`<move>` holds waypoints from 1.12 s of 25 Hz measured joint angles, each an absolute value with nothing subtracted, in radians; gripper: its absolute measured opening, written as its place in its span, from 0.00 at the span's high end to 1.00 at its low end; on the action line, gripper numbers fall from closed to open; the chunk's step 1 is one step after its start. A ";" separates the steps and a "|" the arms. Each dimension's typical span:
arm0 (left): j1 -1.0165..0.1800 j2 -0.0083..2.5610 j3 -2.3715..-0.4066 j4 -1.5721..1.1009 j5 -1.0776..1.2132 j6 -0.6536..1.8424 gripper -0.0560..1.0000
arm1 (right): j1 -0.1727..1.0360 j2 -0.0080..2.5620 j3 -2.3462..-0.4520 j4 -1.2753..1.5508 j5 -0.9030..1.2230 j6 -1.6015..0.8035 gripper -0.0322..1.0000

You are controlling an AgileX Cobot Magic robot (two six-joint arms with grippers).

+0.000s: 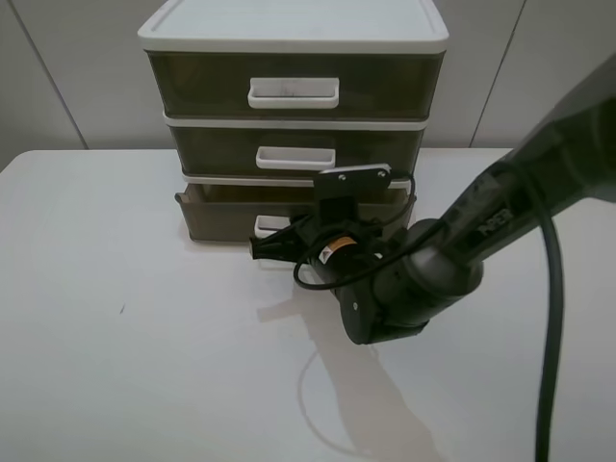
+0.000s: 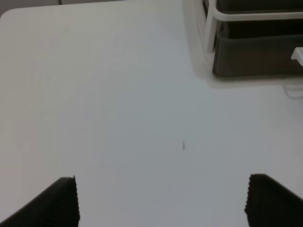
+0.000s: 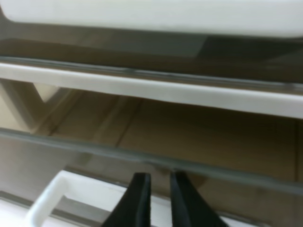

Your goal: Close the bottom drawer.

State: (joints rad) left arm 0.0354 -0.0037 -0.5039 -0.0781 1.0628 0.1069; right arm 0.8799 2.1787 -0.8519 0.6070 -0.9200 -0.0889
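Observation:
The bottom drawer is translucent brown-olive and stands pulled out a little from the white-framed three-drawer unit. Its white loop handle is partly hidden behind my right gripper. In the right wrist view the right gripper has its black fingers almost together, just in front of the drawer's front wall, beside the handle. I cannot tell whether they touch it. The left wrist view shows my left gripper open and empty over bare table, with the drawer far off.
The two upper drawers sit flush in the unit. The unit stands at the back of the white table, against a grey wall. My right arm reaches in from the right, with a black cable hanging beside it.

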 joint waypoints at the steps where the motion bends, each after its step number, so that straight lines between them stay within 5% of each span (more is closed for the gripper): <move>1: 0.035 -0.004 -0.504 -0.078 1.063 0.107 0.27 | 0.880 2.182 -0.861 0.612 -0.920 -0.089 0.95; 20: 0.035 -0.004 -0.504 -0.078 1.063 0.107 0.27 | 0.878 2.238 -0.960 0.704 -0.943 -0.101 0.95; 28: 0.035 -0.004 -0.504 -0.078 1.063 0.107 0.27 | 0.894 2.095 -0.849 0.683 -0.908 -0.108 0.95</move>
State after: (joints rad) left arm 0.0354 -0.0037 -0.5039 -0.0781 1.0628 0.1069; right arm 0.8944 2.0950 -0.8489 0.6833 -0.9081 -0.1079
